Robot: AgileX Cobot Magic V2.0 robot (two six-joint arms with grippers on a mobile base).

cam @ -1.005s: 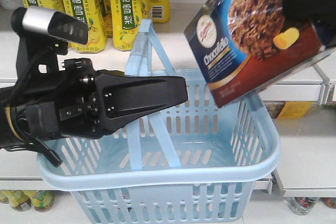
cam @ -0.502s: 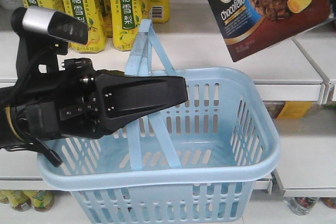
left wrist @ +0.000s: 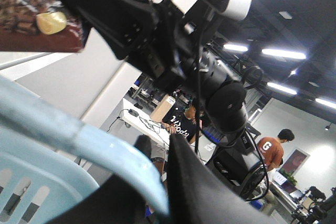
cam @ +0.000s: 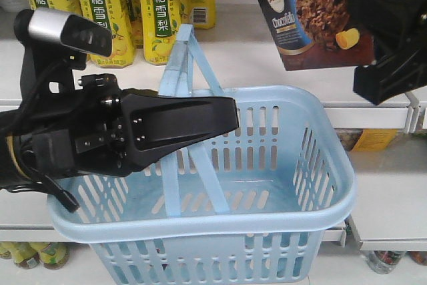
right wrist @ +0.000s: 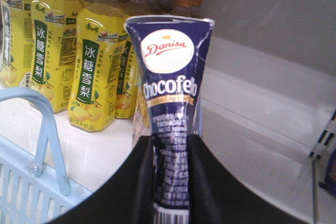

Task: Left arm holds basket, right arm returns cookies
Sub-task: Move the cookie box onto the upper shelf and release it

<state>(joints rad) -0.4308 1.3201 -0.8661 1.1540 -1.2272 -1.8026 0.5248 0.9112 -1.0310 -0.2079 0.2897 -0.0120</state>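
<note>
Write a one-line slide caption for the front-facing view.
Left gripper holds the light blue basket by its handles while the right gripper lifts the cookie box toward the shelf.

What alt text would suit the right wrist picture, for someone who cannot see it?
Two black jaws clamp a tall dark navy cardboard cookie box marked Danisa, held upright before a white shelf. Yellow plastic drink bottles stand at left, above a light blue plastic basket's hoop handle.
</note>
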